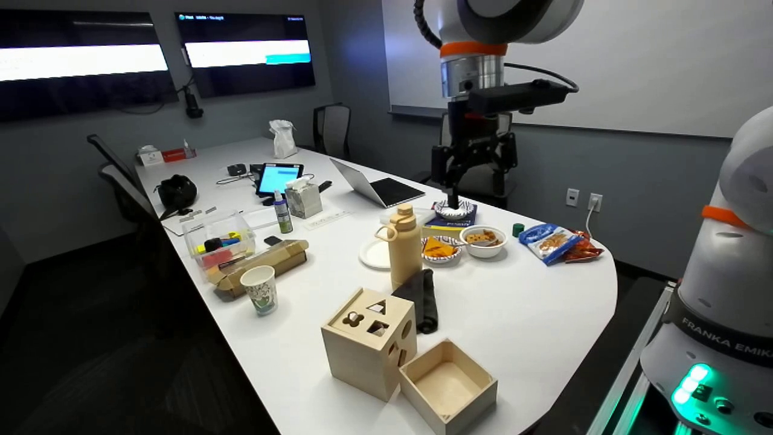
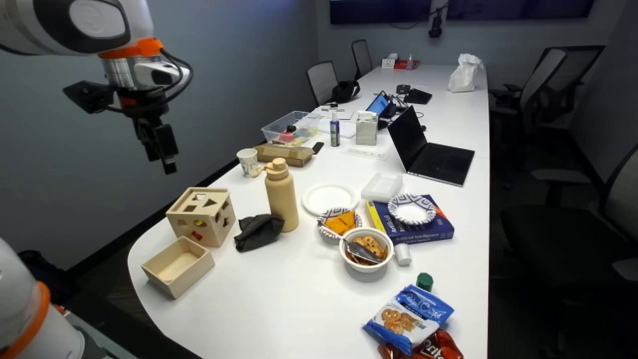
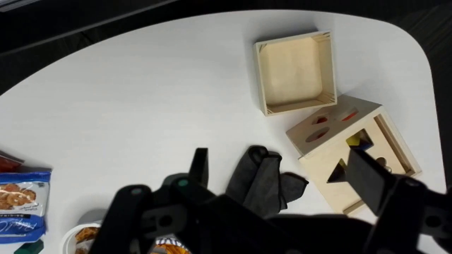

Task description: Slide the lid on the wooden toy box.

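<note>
The pale wooden toy box stands upright near the table end, also seen in an exterior view and in the wrist view. The pierced square lid lies on its top. In the wrist view, the lid lies inside the rim, with a brown strip along the far rim and a small step at the left edge. Coloured pieces show through the holes. My gripper is open and empty, high above the table, also in an exterior view. In the wrist view, its right finger covers part of the lid.
A low open wooden box stands beside the toy box. A dark cloth and a tan bottle stand close by. Bowls of snacks, snack bags, a book, a paper cup and a laptop share the table.
</note>
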{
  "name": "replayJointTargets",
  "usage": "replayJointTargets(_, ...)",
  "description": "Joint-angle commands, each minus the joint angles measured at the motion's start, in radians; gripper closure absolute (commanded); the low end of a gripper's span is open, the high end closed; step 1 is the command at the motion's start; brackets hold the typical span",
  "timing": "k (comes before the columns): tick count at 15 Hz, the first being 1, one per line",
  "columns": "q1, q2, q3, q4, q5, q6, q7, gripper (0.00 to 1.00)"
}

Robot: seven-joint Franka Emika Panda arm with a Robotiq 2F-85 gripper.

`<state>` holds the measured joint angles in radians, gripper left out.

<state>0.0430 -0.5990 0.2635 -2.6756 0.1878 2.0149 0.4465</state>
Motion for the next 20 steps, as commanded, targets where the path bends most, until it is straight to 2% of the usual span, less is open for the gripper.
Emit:
replayJointTargets(1,0.033,0.137,0.107,0.047,-0.024,0.131,0.135,0.00)
replayJointTargets(4,0.030,0.276,0.183,0.091,-0.129,0.232,0.200,0.00)
replayJointTargets(8,0.027,0.472,0.219,0.187,-0.364,0.253,0.303,0.00)
replayJointTargets(10,0.050,0.576,0.204,0.252,-0.485,0.228,0.346,0.00)
replayJointTargets(13,0.111,0.711,0.150,0.346,-0.601,0.205,0.372,0.00)
replayJointTargets(15,0.160,0.790,0.104,0.405,-0.628,0.197,0.358,0.00)
replayJointTargets(20,0.267,0.927,0.009,0.508,-0.611,0.173,0.327,0.00)
